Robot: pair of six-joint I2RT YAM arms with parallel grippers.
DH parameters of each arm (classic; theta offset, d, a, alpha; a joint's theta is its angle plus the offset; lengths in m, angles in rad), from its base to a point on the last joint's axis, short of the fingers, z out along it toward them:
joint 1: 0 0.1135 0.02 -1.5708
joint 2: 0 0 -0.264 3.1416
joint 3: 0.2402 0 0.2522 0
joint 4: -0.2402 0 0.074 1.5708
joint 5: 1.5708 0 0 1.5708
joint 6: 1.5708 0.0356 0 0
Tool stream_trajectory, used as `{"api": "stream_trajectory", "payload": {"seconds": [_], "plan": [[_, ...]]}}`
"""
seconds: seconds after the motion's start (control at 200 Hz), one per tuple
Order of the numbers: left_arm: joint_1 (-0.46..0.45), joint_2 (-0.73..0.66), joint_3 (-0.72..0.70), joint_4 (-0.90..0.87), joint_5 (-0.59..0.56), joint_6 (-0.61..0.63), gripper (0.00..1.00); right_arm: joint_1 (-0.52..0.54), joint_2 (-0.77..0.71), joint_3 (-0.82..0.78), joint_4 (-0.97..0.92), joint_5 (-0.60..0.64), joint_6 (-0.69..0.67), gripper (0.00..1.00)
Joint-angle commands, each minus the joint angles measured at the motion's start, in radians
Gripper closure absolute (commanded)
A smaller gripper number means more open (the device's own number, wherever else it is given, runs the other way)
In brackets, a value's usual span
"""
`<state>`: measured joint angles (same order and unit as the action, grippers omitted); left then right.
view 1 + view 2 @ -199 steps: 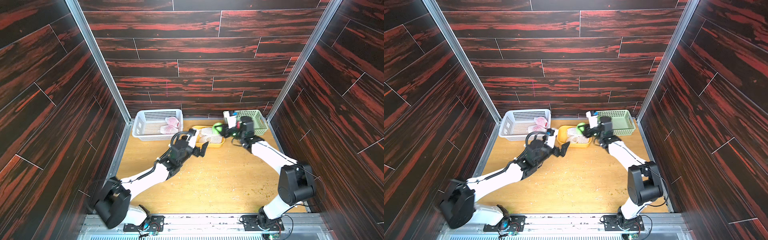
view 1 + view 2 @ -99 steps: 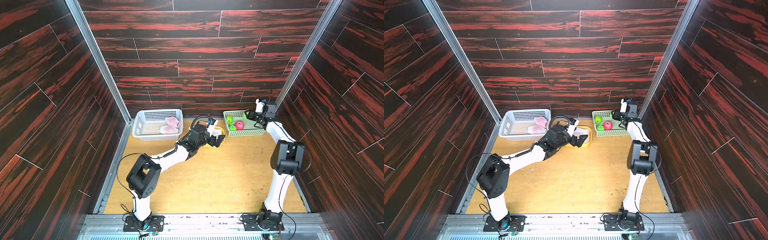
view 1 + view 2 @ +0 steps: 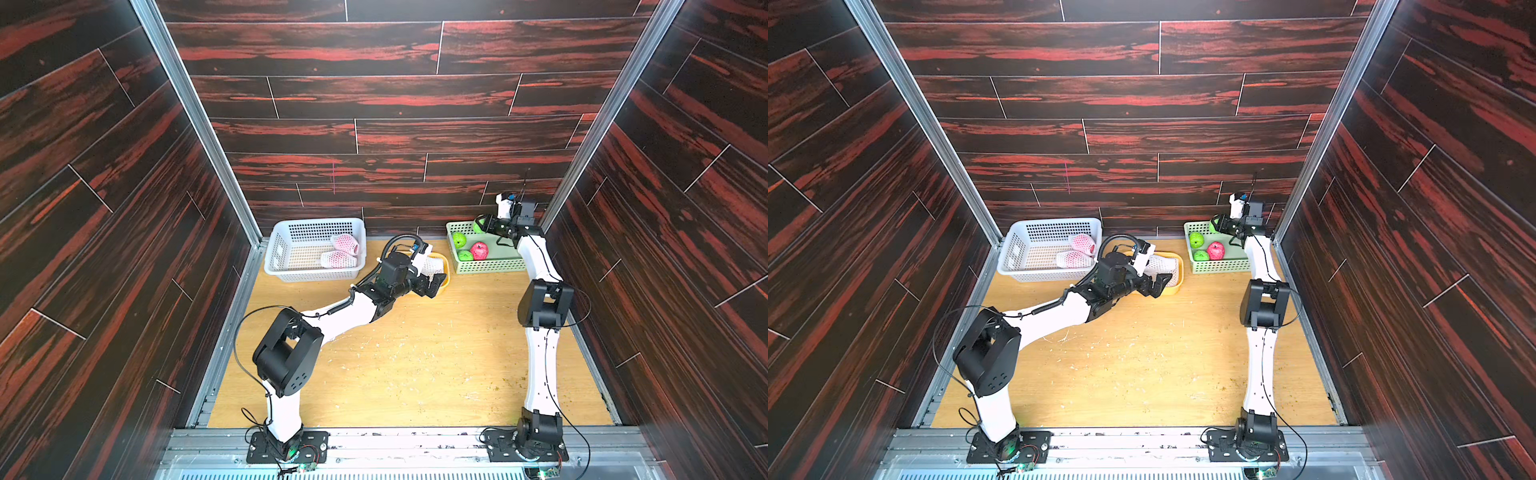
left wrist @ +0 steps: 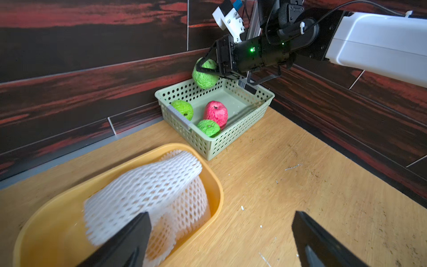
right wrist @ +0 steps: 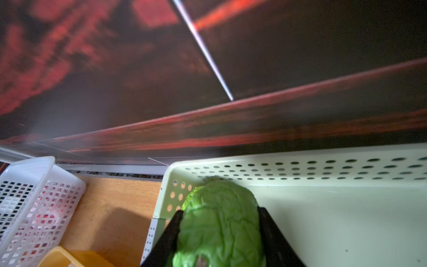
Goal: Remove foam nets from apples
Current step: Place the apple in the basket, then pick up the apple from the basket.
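Note:
My right gripper (image 5: 219, 212) is shut on a bare green apple (image 5: 219, 222), held just above the back left corner of the green basket (image 4: 231, 136); the held apple (image 3: 478, 227) shows in both top views. In that basket lie two green apples (image 4: 183, 109) (image 4: 209, 128) and a red apple (image 4: 216, 113), all bare. A loose white foam net (image 4: 150, 191) lies in the yellow tray (image 4: 217, 185). My left gripper (image 4: 221, 215) stands open over the tray's near right rim, one finger beside the net, holding nothing. Two netted red apples (image 3: 345, 243) (image 3: 338, 259) lie in the white basket (image 3: 291, 232).
The white basket (image 5: 34, 175), yellow tray (image 3: 445, 270) and green basket (image 3: 490, 266) stand in a row along the back wall. Dark side walls close in on both sides. Small crumbs dot the wooden floor (image 3: 415, 353).
My right gripper has carried the green apple from over the yellow tray to the green basket's back corner. My left gripper has shifted right along the tray, staying open.

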<state>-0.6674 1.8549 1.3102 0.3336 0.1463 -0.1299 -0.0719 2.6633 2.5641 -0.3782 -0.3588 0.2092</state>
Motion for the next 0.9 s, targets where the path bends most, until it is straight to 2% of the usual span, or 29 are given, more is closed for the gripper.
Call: {"api": "stream_trajectory", "payload": {"seconds": [0.0,0.115,0.256,0.336,0.471,0.576,0.727,0.897], "plan": [[0.042,-0.097,0.006,-0.026,-0.031,-0.028,0.0,0.009,0.05,-0.011,-0.013,-0.028,0.003,0.51],[0.085,-0.151,-0.009,-0.065,-0.079,-0.032,0.0,0.009,0.057,-0.013,0.01,-0.051,0.005,0.41],[0.154,-0.155,0.007,-0.137,-0.096,-0.048,0.0,0.01,0.061,-0.006,0.03,-0.085,0.018,0.39],[0.188,-0.152,0.009,-0.158,-0.106,-0.049,0.0,0.01,0.058,-0.002,0.029,-0.079,0.02,0.27],[0.258,-0.141,0.026,-0.205,-0.107,-0.058,0.0,0.009,0.047,0.001,0.023,-0.086,0.009,0.2],[0.314,-0.122,0.068,-0.271,-0.113,-0.063,0.0,0.01,0.037,0.012,0.005,-0.091,0.007,0.2],[0.391,-0.054,0.169,-0.4,-0.123,-0.068,0.0,0.01,-0.005,0.023,-0.006,-0.174,0.031,0.19],[0.46,0.065,0.33,-0.559,-0.132,-0.084,0.0,0.049,-0.155,0.01,-0.08,-0.21,-0.007,0.19]]}}
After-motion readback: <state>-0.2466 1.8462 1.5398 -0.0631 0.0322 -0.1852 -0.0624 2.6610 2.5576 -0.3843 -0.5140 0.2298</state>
